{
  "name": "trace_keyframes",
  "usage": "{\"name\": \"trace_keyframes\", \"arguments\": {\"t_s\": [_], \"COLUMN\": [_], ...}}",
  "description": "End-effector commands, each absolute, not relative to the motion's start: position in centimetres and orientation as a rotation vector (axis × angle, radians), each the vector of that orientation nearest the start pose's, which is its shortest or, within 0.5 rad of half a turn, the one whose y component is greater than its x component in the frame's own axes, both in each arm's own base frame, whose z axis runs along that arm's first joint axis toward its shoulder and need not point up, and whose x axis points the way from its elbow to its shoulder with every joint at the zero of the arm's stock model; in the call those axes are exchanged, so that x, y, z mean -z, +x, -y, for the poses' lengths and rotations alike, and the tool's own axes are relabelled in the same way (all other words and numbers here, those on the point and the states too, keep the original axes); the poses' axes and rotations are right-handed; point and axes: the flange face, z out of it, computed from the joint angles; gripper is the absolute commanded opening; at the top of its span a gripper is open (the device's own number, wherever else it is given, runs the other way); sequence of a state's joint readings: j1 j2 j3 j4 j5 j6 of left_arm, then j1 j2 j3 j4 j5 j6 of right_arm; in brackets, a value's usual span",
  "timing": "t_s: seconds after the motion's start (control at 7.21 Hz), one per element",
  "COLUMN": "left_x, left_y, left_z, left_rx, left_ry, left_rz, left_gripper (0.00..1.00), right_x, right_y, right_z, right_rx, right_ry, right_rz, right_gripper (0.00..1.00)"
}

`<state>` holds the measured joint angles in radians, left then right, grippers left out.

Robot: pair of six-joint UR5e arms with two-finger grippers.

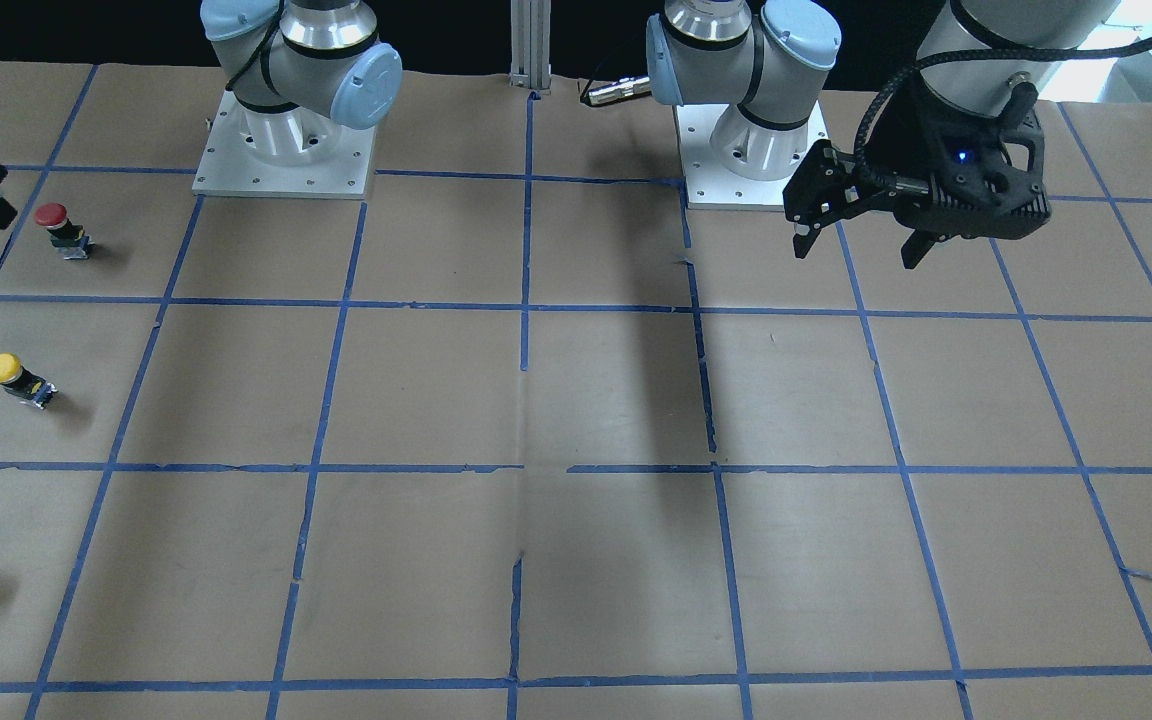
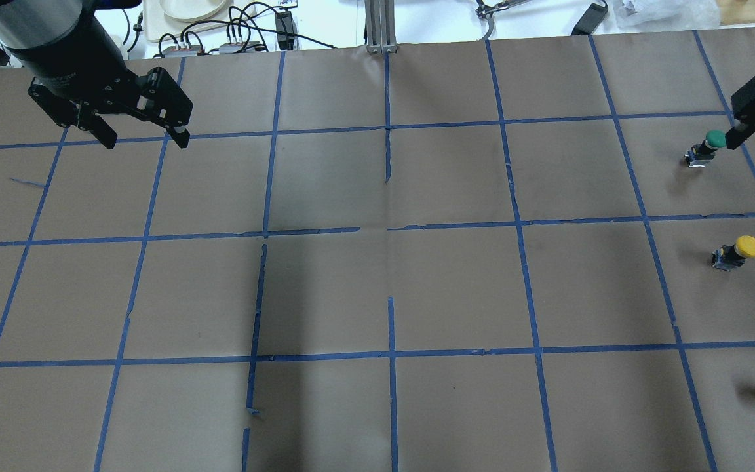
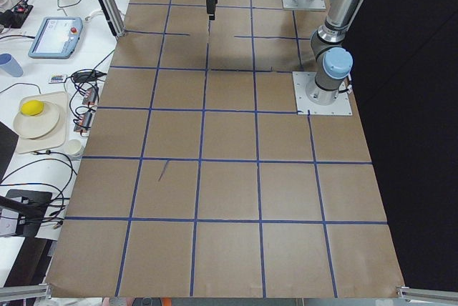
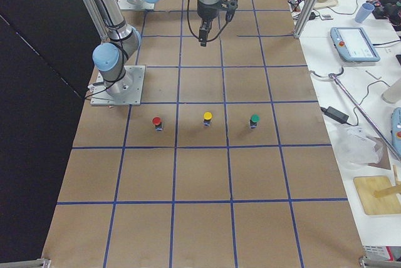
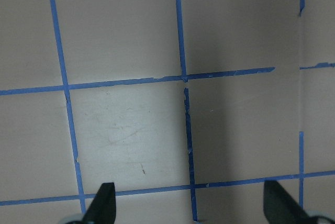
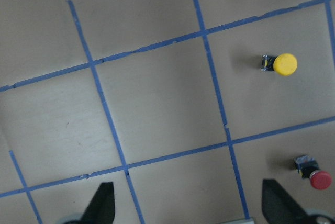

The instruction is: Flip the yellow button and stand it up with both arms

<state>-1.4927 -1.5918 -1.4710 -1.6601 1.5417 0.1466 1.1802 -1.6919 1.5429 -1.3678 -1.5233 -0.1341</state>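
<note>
Both claws hang spread and empty: left claw far off, right claw near the yellow button at the right of the desk. Better pinch its body squarely, not the dome.

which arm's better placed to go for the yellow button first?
Right. The yellow button sits on the table's right side, in the wrist view of the open right gripper; the left gripper hovers over the opposite side, far from it.
</note>
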Motion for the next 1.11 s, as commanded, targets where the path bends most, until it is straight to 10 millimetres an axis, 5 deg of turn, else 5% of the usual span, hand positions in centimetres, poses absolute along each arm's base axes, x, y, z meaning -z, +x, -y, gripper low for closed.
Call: {"name": "trace_keyframes", "arguments": {"t_s": [0.0, 0.69, 0.97], "left_x": [-51.7, -51.7, -51.7], "left_y": [-9.7, -9.7, -9.7], "left_z": [50.8, 50.8, 50.8], "left_rx": [-0.012, -0.014, -0.014], "left_ry": [0.109, 0.109, 0.109], "left_rz": [-3.17, -3.17, -3.17], "left_gripper": [1.0, 1.0, 1.0], "right_x": [-53.5, -49.2, -50.4], "right_y": [4.4, 13.0, 12.4], "right_z": [45.0, 44.3, 44.6], "right_rx": [-0.124, -0.122, -0.01], "right_ry": [0.432, 0.218, 0.249], "right_rz": [-3.055, -3.206, -3.183], "right_gripper": [1.0, 1.0, 1.0]}}
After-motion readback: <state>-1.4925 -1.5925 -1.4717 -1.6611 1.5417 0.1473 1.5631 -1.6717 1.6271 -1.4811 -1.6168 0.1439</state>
